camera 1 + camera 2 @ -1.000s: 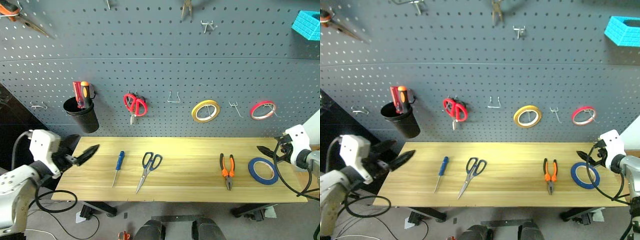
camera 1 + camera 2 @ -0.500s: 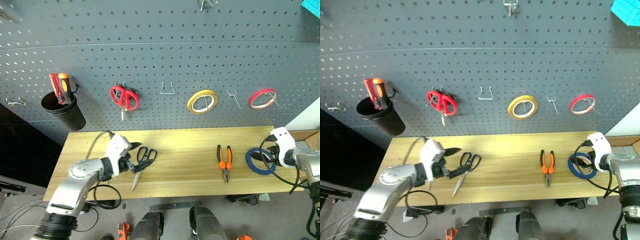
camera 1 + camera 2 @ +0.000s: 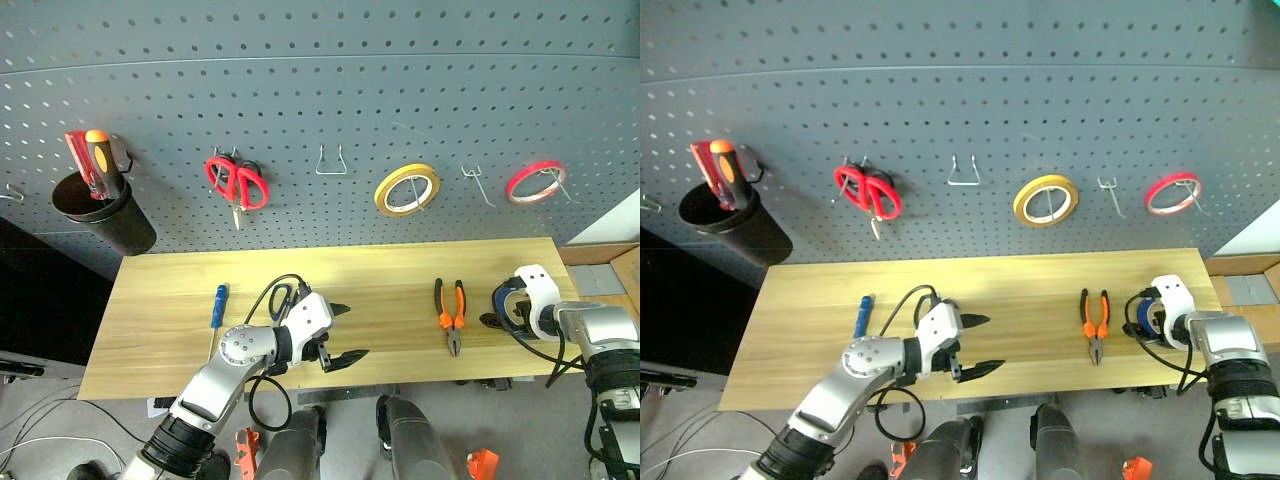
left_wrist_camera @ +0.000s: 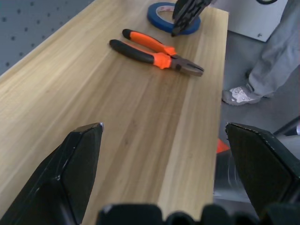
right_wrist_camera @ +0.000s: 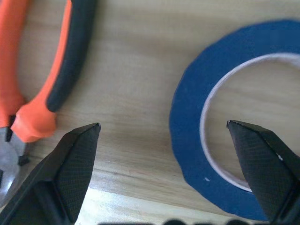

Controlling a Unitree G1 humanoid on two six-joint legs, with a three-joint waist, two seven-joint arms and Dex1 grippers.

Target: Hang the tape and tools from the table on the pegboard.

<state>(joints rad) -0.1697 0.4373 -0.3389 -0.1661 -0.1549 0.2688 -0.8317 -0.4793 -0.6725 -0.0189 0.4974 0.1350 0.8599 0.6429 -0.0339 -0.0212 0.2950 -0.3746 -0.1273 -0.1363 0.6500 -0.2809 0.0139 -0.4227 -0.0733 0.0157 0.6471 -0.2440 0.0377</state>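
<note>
While hanging spread over the surface point(image 3: 400, 270) near its front edge, left gripper point(image 3: 338, 335) covers blue scissors point(image 3: 281, 296), with screwdriver point(image 3: 216, 306) beside. Toward the right end: pliers point(image 3: 451, 312), then blue tape point(image 5: 215, 140) under spread right gripper point(image 3: 497, 317). On pegboard point(image 3: 300, 90): red scissors point(image 3: 236, 180), yellow roll point(image 3: 406, 189), red roll point(image 3: 534, 183).

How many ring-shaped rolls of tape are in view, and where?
3: a yellow roll of tape and a red roll of tape hang on the blue-grey pegboard; a blue roll of tape lies on the wooden table.
</note>
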